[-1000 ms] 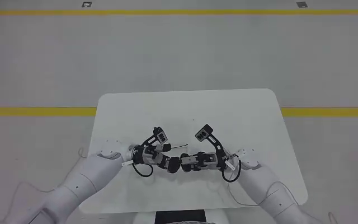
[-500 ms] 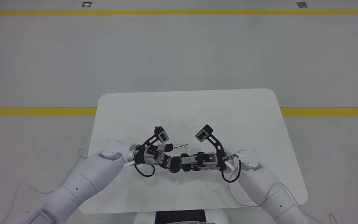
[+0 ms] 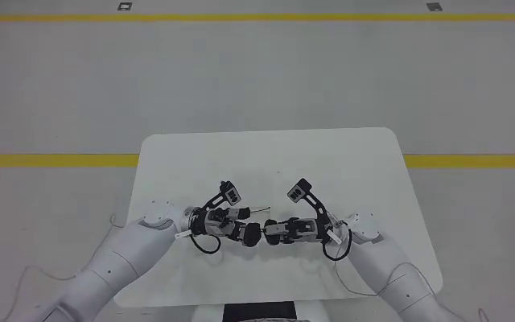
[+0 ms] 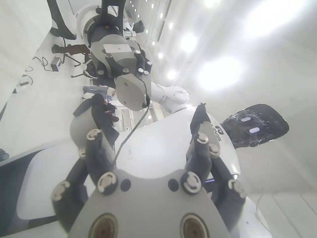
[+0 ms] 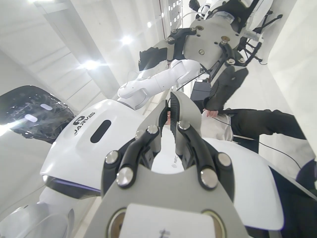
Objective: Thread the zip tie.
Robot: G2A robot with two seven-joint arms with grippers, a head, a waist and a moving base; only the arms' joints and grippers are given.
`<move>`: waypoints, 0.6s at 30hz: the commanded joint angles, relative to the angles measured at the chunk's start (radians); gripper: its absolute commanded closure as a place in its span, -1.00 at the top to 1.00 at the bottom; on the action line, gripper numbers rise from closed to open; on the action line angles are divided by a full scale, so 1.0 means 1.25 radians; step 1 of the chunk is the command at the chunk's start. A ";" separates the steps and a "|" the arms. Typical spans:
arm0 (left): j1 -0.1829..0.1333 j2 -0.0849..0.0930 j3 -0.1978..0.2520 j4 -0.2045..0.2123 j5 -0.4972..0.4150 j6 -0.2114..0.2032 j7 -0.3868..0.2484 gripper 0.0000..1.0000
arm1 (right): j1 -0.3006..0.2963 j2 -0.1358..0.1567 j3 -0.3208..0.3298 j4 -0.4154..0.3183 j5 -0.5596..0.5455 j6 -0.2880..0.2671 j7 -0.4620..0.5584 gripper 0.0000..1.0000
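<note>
Thin black zip tie [image 4: 133, 127], gently curved, one end in right hand [image 4: 145, 100]

The right gripper [image 5: 170, 107] has its 2 fingers nearly together, closed on the end of a thin black zip tie [image 5: 190, 81]. From their tips the zip tie runs toward the left gripper [image 5: 177, 84], which stands farther off with its 2 fingers spread wide apart.

1. Down below, a pale grey floor [image 3: 257, 72] spreads wide.
2. A yellow line [image 3: 257, 17] runs across its far side.
3. A second yellow line [image 3: 72, 160] slips under the table.
4. There's the white table [image 3: 322, 153], corners rounded.
5. Two small dark floor plates [image 3: 125, 6] sit beyond the far line.
6. Overhead, ceiling lights [image 4: 218, 75] blaze against a white ceiling [image 5: 74, 25].
</note>
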 commanded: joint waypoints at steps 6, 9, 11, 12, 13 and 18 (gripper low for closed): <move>0.003 -0.002 -0.008 0.001 0.009 0.010 0.000 0.10 | 0.000 0.003 0.001 0.002 -0.032 0.001 -0.002 -1.00; 0.003 -0.002 -0.013 0.004 0.016 0.010 0.005 0.00 | 0.003 0.004 0.001 0.002 -0.044 0.000 0.010 -1.00; 0.005 -0.002 -0.015 0.005 0.021 0.010 0.008 -0.02 | 0.004 0.005 0.001 0.003 -0.049 0.000 0.016 -1.00; 0.006 -0.002 -0.016 0.004 0.023 0.010 0.008 -0.02 | 0.004 0.006 0.002 0.003 -0.056 0.000 0.017 -1.00; 0.007 -0.002 -0.016 0.004 0.026 0.011 0.009 -0.02 | 0.004 0.007 0.002 0.003 -0.061 0.000 0.018 -1.00; 0.010 -0.003 -0.019 0.000 0.044 0.012 0.018 -0.06 | 0.001 0.009 0.001 0.001 -0.077 0.003 0.016 -1.00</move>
